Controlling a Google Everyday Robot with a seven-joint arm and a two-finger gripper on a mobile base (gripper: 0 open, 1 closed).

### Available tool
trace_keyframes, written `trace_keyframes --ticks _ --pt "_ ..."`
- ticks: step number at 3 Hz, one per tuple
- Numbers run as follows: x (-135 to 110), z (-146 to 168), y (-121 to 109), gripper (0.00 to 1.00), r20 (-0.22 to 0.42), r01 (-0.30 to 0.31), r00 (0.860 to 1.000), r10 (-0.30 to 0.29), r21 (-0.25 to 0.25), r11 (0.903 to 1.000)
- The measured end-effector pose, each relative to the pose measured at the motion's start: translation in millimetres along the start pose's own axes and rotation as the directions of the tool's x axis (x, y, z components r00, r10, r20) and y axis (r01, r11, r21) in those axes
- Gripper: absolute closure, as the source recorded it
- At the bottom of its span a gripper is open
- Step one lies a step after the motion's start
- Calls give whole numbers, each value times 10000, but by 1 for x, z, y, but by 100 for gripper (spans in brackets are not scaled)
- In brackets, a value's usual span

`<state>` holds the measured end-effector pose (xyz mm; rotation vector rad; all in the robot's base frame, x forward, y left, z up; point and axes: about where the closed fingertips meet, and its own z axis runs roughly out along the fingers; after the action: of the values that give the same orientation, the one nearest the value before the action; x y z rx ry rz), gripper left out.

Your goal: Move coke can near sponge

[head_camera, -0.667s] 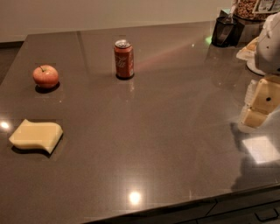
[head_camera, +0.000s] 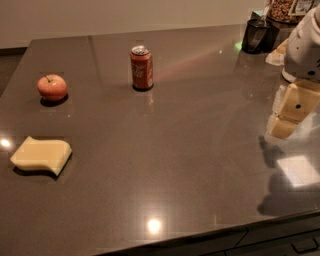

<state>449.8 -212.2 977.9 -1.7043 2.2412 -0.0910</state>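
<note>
The coke can [head_camera: 142,68] stands upright on the dark table [head_camera: 175,165], towards the back and left of centre. It is red with a silver top. The pale yellow sponge [head_camera: 41,156] lies flat near the table's front left edge, well apart from the can. My gripper [head_camera: 292,113] hangs at the far right over the table, below the white arm [head_camera: 305,45]. It is far to the right of the can, nearer the front, and holds nothing that I can see.
A red apple [head_camera: 52,87] sits at the left between the can and the sponge. A black container [head_camera: 258,36] and a snack jar [head_camera: 283,10] stand at the back right corner. The table's front edge runs along the bottom.
</note>
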Motion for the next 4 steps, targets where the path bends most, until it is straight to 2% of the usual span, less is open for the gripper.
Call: trace_keyframes --ticks 2,3,4 --pt "-55 54 -60 0 72 -793 9968 790 507 9956" --pt "-77 77 -92 0 681 -1777 9825 1732 681 9817" --pt "-111 100 -117 0 1592 -2675 9539 2546 649 9614"
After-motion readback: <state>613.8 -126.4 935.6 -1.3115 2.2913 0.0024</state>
